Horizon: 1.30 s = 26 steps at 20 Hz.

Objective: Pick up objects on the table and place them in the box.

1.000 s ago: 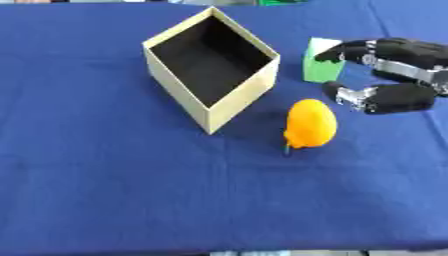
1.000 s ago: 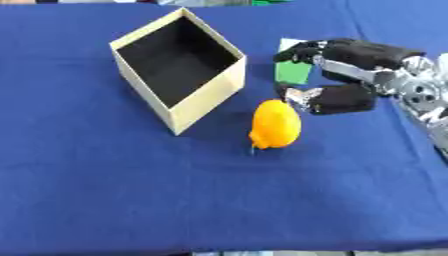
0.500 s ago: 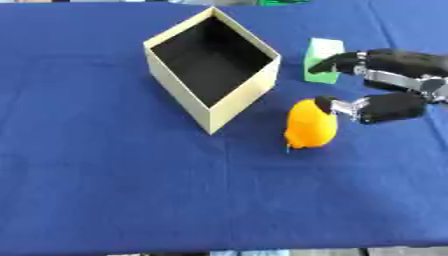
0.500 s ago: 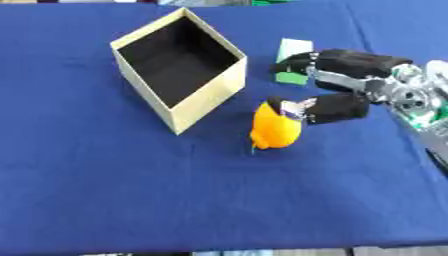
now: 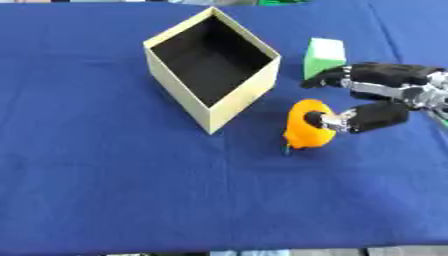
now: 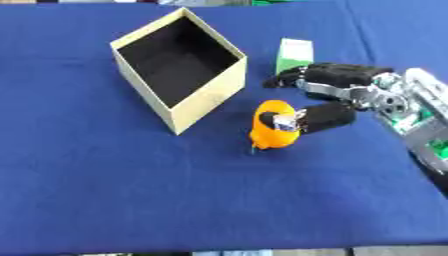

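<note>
The table [image 5: 87, 200], covered in blue cloth, carries everything, and the right hand [image 6: 337, 97] reaches in over its right side. Up and to the left of that hand stands the open box [image 5: 213, 102], cream-walled, dark inside and holding nothing that shows. Directly at the hand's thumb tip is the orange fruit [image 5: 304, 131], which sits just beside the box's near corner but apart from it. Behind the fingers, on their far side, stands a small green block [image 5: 325, 54]. The left hand shows in neither view.

The hand is spread wide, with its thumb [image 6: 315, 118] tip over the middle of the fruit and its fingers [image 6: 319, 75] reaching out above, not yet on it; it has hold of nothing.

The step in hand looks to be grasping the fruit. To do it well, the fingers should come down over the far side of the fruit opposite the thumb before closing, since a push from the thumb alone would likely roll it leftward toward the box. Once it is enclosed, lift clear of the box wall before moving across.

Compared with a second ago, the hand has shifted from beside the green block down and leftward to the fruit, and the fruit has not moved.
</note>
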Available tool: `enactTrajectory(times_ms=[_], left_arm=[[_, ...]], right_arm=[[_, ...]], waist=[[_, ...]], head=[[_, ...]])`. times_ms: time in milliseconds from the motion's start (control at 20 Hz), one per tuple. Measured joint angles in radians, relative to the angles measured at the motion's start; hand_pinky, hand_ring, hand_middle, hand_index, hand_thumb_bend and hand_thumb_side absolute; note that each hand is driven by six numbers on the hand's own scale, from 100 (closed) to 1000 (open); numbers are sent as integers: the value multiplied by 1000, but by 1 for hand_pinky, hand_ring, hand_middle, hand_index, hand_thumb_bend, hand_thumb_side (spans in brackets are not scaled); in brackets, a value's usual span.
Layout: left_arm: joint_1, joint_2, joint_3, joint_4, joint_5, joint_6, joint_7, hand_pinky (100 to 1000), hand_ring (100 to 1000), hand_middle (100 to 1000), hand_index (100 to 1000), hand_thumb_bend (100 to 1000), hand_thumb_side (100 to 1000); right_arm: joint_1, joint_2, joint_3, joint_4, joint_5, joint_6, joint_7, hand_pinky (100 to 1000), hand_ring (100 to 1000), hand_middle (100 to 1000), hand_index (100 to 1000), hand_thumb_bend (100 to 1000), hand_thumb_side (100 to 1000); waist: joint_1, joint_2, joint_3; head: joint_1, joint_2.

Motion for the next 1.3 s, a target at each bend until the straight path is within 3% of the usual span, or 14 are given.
enactTrajectory(times_ms=[550,1300], left_arm=[[0,-8,0,0,3,-1,-2,872,596,647,702,396,909],[0,-9,1,0,4,-1,-2,875,595,647,700,384,917]], right_arm=[[10,18,1,92,68,-34,-5,940,924,919,1000,306,1000],[27,27,17,162,78,-66,8,919,906,889,1000,343,1000]], waist=[[3,0,6],[7,5,8]], head=[[-13,0],[-15,0]])
